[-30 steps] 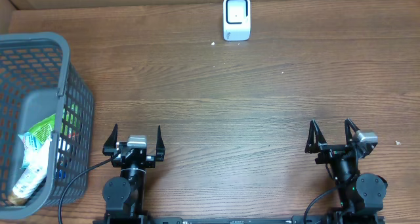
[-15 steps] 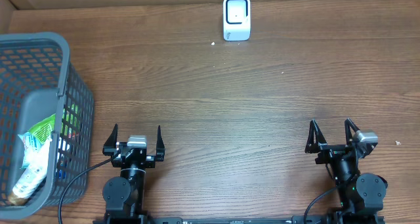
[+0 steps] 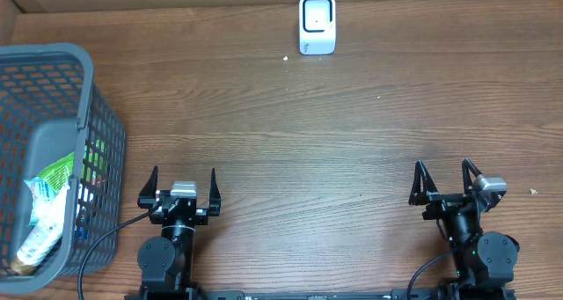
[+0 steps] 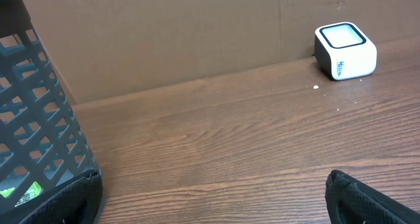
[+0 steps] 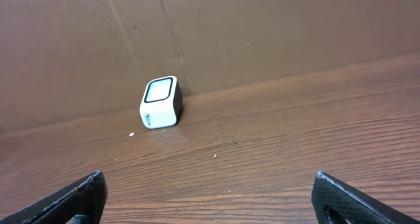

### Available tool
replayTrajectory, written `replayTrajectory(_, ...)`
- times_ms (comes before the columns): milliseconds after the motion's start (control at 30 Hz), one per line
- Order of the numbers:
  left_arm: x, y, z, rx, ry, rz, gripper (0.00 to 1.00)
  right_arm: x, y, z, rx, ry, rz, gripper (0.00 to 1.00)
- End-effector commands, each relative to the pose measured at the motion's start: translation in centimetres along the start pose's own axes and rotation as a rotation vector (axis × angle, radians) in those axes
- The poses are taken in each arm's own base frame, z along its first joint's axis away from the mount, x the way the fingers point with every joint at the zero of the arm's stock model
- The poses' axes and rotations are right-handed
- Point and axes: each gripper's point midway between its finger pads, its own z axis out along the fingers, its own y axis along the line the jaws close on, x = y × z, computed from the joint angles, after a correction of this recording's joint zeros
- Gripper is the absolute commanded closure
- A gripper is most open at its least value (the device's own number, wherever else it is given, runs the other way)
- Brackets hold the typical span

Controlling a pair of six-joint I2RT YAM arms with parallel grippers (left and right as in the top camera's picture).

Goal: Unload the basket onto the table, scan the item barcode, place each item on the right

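A small white barcode scanner [image 3: 317, 24] with a dark-framed pale window stands at the table's far edge, seen also in the left wrist view [image 4: 345, 50] and the right wrist view [image 5: 161, 102]. Packaged items [image 3: 48, 208], one green and white, lie in the grey mesh basket [image 3: 84, 98] at the far left. My left gripper [image 3: 184, 182] sits open near the front edge, just right of the basket, nothing between its fingers. My right gripper [image 3: 444, 181] is open at the front right, holding nothing.
A brown cardboard wall [image 4: 197, 33] backs the wooden table [image 3: 308, 142] behind the scanner. The basket wall [image 4: 39, 119] rises close to my left gripper's left finger. A few white crumbs [image 3: 286, 58] lie near the scanner.
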Motion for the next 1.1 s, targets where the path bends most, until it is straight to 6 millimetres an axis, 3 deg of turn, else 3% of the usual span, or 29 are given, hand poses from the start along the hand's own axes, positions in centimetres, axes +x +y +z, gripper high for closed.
replayTrajectory(0, 0.1, 0.1, 0.0, -0.002, -0.006, 0.018, 0.00, -0.1, -0.1, 0.0, 0.007, -0.013, -0.002, 0.00)
replayTrajectory(900, 0.1, 0.1, 0.0, -0.001, -0.006, 0.018, 0.00, -0.1, -0.1, 0.0, 0.007, -0.013, -0.002, 0.00)
replayTrajectory(1067, 0.1, 0.1, 0.0, -0.001, -0.006, 0.018, 0.00, -1.7, -0.8, -0.1, 0.051, -0.080, -0.018, 0.00)
